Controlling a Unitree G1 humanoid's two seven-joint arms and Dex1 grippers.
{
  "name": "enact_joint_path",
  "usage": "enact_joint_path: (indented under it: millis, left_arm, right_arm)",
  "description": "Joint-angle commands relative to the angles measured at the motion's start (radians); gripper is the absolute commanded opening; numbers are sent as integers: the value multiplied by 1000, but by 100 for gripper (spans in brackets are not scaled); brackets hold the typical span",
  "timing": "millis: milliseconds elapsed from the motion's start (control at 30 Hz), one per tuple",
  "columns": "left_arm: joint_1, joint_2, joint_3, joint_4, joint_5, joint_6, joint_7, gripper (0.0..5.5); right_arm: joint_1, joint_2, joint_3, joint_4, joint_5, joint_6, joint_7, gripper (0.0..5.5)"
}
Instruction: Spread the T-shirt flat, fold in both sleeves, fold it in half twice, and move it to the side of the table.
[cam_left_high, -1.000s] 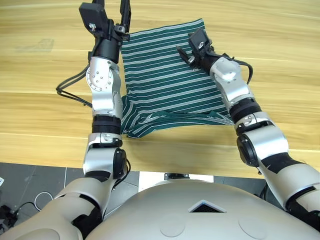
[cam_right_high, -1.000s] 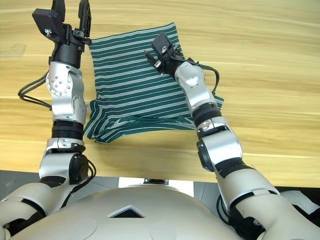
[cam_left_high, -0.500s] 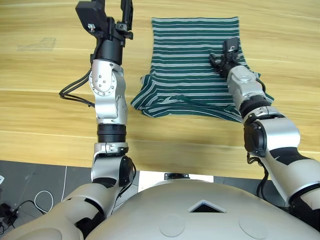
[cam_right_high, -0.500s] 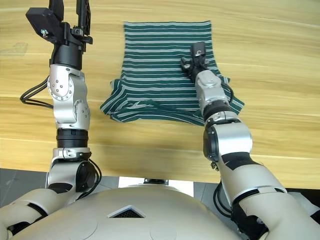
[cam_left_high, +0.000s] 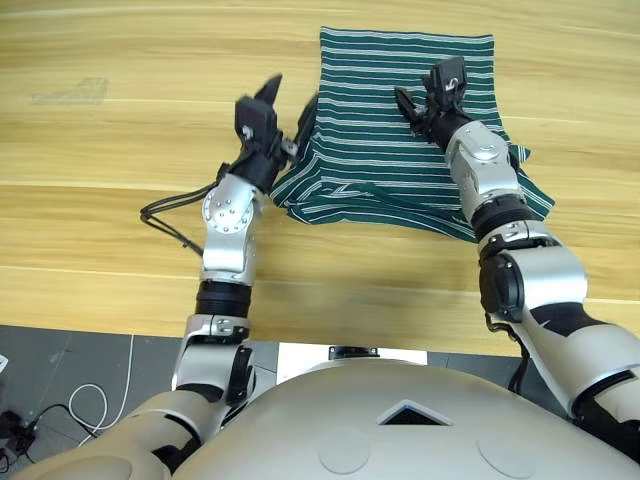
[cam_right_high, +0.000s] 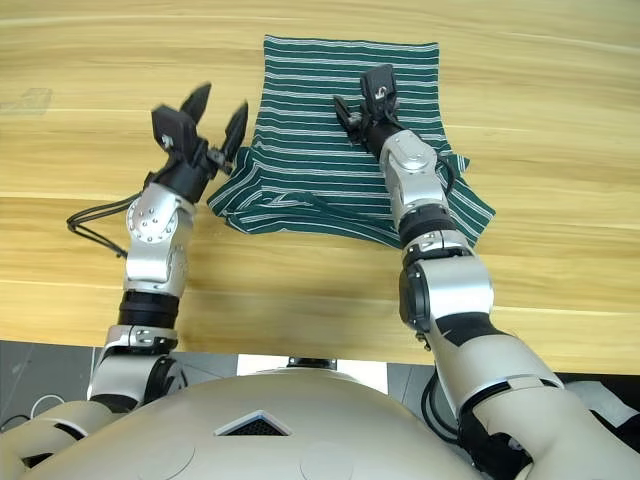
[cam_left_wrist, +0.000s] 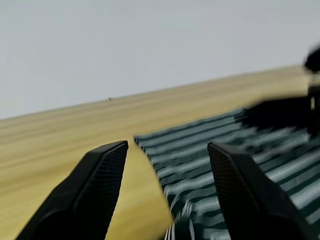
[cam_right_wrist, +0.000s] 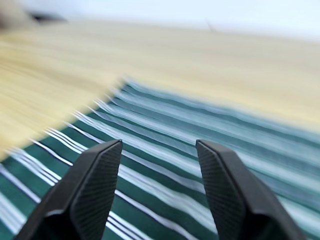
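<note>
On the left, the wooden table (cam_left_high: 110, 150) lies bare beside the left gripper (cam_left_high: 292, 100). The gripper's two fingers are spread apart with nothing between them, and it sits just at the left edge of the green striped T-shirt (cam_left_high: 365, 120). That position looks chosen to take hold of the crumpled edge there, where the cloth bunches toward the robot.

The T-shirt lies right of the table's middle. Its far part is fairly smooth, while its near edge is rumpled and folded over on itself. By this look the spreading step is not yet done, and no sleeve fold has been made.

Farther right, the right gripper (cam_left_high: 425, 95) is over the smooth striped cloth. Its fingers are parted and grip nothing, and it seems poised to press or pinch the fabric. Past it, the right sleeve (cam_left_high: 530, 192) juts out onto the wood.
</note>
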Motion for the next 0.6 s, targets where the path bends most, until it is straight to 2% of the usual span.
enact_joint_path:
  millis: [33, 133, 300, 433, 600]
  left_arm:
    - [9, 65, -31, 97, 64, -14, -57, 297]
    - [-50, 95, -75, 179, 144, 6, -59, 297]
    - [-173, 133, -126, 279, 258, 10, -44, 297]
    - [-256, 116, -158, 333, 286, -4, -62, 297]
    - [-239, 123, -172, 336, 285, -18, -78, 297]
  right_arm:
    - [242, -78, 122, -314, -59, 16, 117, 273]
    - [358, -138, 157, -450, -97, 33, 130, 273]
    - [420, -142, 153, -588, -82, 120, 90, 273]
    - [459, -126, 187, -618, -97, 147, 69, 273]
    - [497, -137, 230, -644, -113, 156, 78, 273]
